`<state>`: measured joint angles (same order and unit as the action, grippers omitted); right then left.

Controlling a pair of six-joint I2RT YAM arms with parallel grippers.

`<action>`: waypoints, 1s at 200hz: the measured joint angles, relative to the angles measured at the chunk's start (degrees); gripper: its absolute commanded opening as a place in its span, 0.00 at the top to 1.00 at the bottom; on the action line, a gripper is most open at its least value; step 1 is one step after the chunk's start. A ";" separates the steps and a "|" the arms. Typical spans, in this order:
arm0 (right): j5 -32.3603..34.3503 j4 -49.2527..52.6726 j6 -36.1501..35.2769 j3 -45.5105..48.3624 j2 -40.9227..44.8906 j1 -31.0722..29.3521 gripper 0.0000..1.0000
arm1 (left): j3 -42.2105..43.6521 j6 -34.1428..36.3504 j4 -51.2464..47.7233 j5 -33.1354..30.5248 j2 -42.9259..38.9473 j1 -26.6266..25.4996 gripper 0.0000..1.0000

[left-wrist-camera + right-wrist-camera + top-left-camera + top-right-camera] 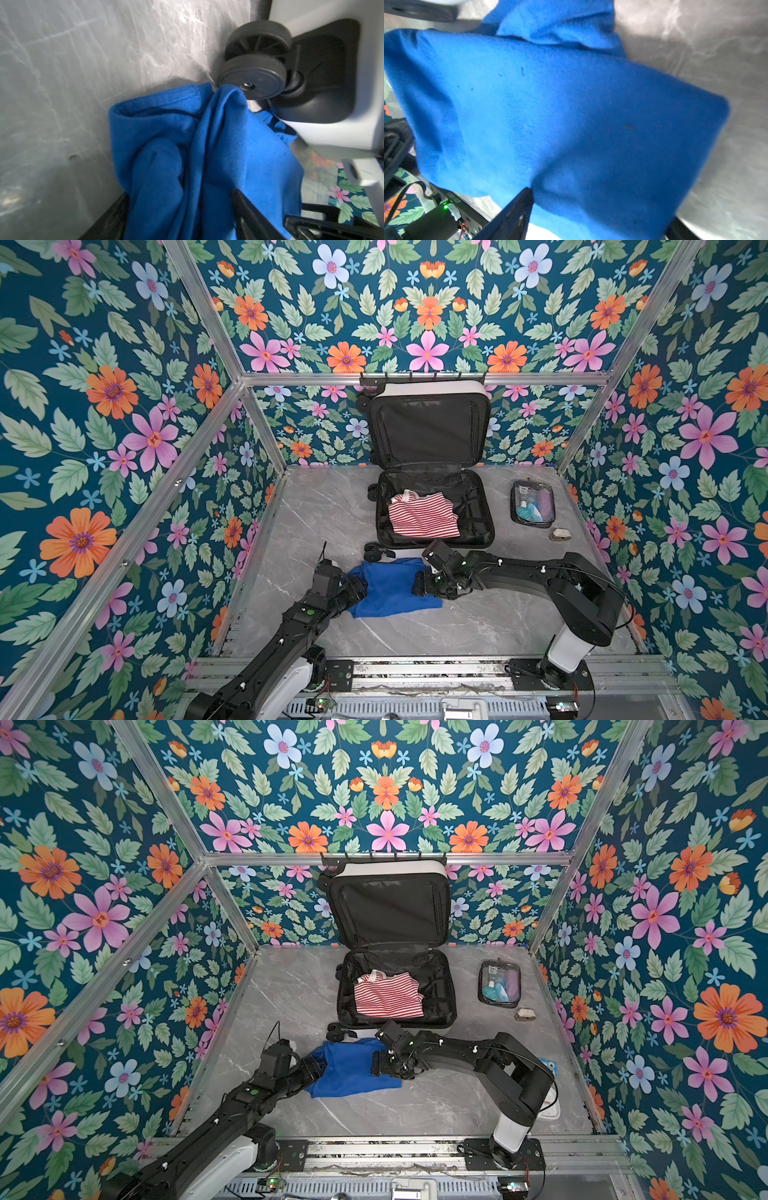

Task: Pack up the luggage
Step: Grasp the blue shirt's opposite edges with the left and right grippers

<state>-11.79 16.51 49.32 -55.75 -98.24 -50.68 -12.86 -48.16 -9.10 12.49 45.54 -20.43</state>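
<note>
Luggage: the luggage (428,427) (386,907) lies open at the far middle of the grey marble table (316,506), with its lid propped upright against the far wall.
Inside: a red-and-white striped garment (422,516) (386,996) sits in the lower half.
Blue garment: a blue garment (390,589) (353,1069) lies on the table just near of the case, between the two grippers.
Left gripper: the left gripper (360,587) (318,1067) is at the garment's left edge. The left wrist view shows its fingers (247,205) spread wide, released, with bunched blue cloth (228,155) between them.
Right gripper: the right gripper (417,585) (376,1063) is at the garment's right edge. The right wrist view shows one finger (517,214) lying on the cloth (571,114); I cannot tell whether it pinches.
In the left wrist view: a black suitcase wheel (251,79) touches the cloth's fold.
Only in the top views: a clear toiletry pouch (533,504) (499,984) lies right of the case, with a small pale object (560,534) (525,1015) near it.
Only in a top view: a white item (549,1108) peeks out past the right arm.
</note>
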 measured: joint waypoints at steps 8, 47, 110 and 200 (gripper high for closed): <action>0.00 0.00 0.04 -0.04 -0.04 -0.02 0.19 | -0.02 -0.20 -0.09 0.02 -0.48 0.00 0.23; 0.00 0.07 0.15 -0.11 0.00 -0.15 0.19 | -2.08 -1.29 -5.68 -2.51 -2.97 0.00 0.22; 0.00 0.24 0.17 -0.22 -0.02 -0.20 0.19 | -0.31 -1.44 -3.08 -1.70 -0.26 0.02 0.24; -0.07 0.39 0.66 -1.62 -1.25 -0.85 0.41 | 1.55 -1.25 2.95 3.48 1.70 0.02 0.58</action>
<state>-11.86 16.91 49.98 -57.36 -99.48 -51.53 -11.31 -49.41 -6.15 15.97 47.24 -20.40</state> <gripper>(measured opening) 0.657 0.530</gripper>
